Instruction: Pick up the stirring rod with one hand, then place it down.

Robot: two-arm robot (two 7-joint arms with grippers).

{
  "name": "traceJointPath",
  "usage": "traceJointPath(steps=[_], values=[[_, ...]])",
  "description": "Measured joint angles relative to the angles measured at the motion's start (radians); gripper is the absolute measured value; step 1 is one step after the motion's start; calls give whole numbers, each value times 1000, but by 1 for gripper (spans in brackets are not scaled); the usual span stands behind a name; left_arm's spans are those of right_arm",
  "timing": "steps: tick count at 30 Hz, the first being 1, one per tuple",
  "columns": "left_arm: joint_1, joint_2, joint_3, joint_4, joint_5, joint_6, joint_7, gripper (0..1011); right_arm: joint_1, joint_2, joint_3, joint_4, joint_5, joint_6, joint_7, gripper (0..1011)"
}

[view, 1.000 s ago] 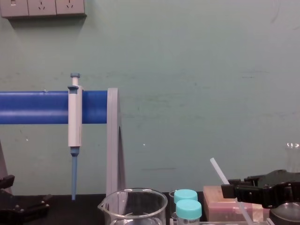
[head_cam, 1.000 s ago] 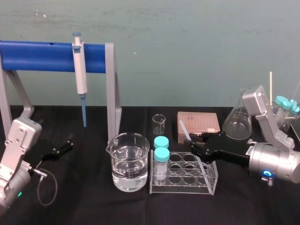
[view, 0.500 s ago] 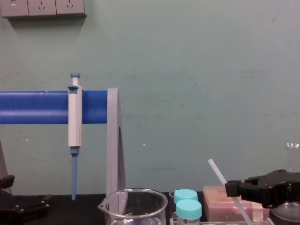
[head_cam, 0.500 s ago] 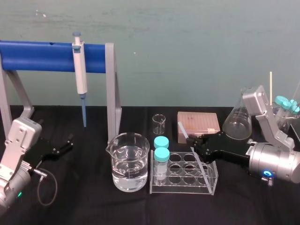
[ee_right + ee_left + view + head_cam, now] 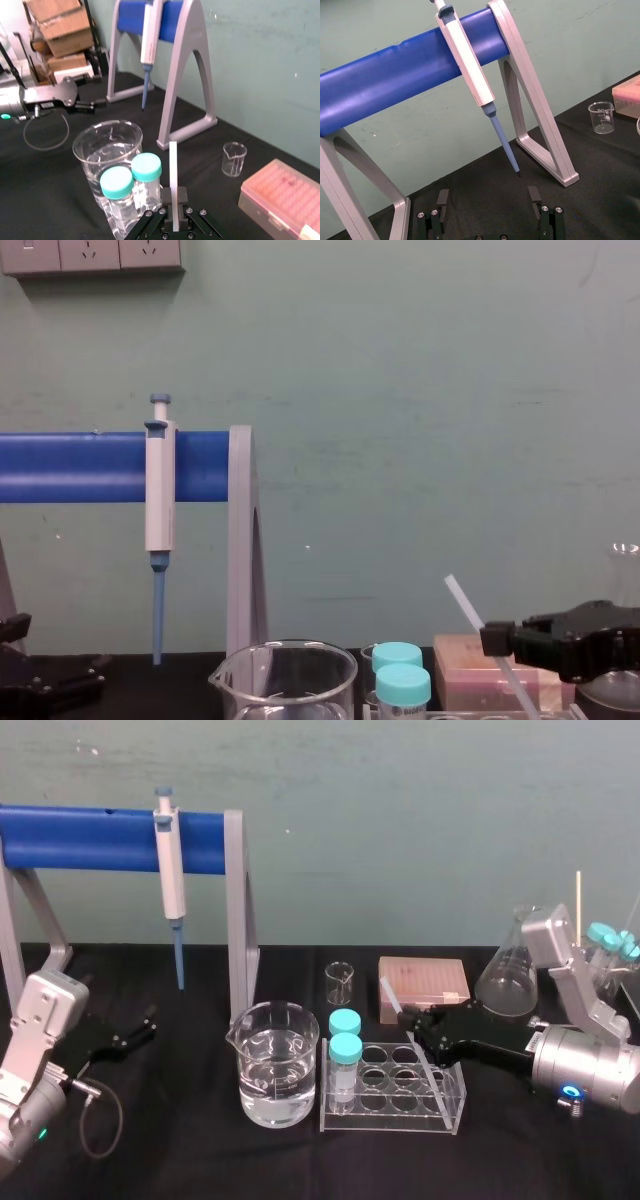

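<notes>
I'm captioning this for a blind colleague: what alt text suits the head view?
The right gripper grips a slanted translucent stirring rod over a clear tube rack holding two teal-capped vials, beside a beaker of water. The left gripper lies open at the table's left, near a pipette hanging on a blue stand.

The counter (image 5: 180, 1160) is viewed downward from the head, level from the chest; the blue rack (image 5: 100, 840) is shared.
</notes>
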Motion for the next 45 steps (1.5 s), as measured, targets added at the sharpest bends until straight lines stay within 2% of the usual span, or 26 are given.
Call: traceJointPath(steps=[4,27,35,45], values=[[0,0,0,0,0,0,0,1000,-21,-4,15,-5,10,-53,2,62],[0,0,0,0,0,0,0,1000,-151,-16,122,-79,18,-264,-18,62],[0,0,0,0,0,0,0,1000,-183,-29,161,-94,31,-309,-14,62],[0,0,0,0,0,0,0,1000,-171,-28,220,-132,69,-350,23,62]])
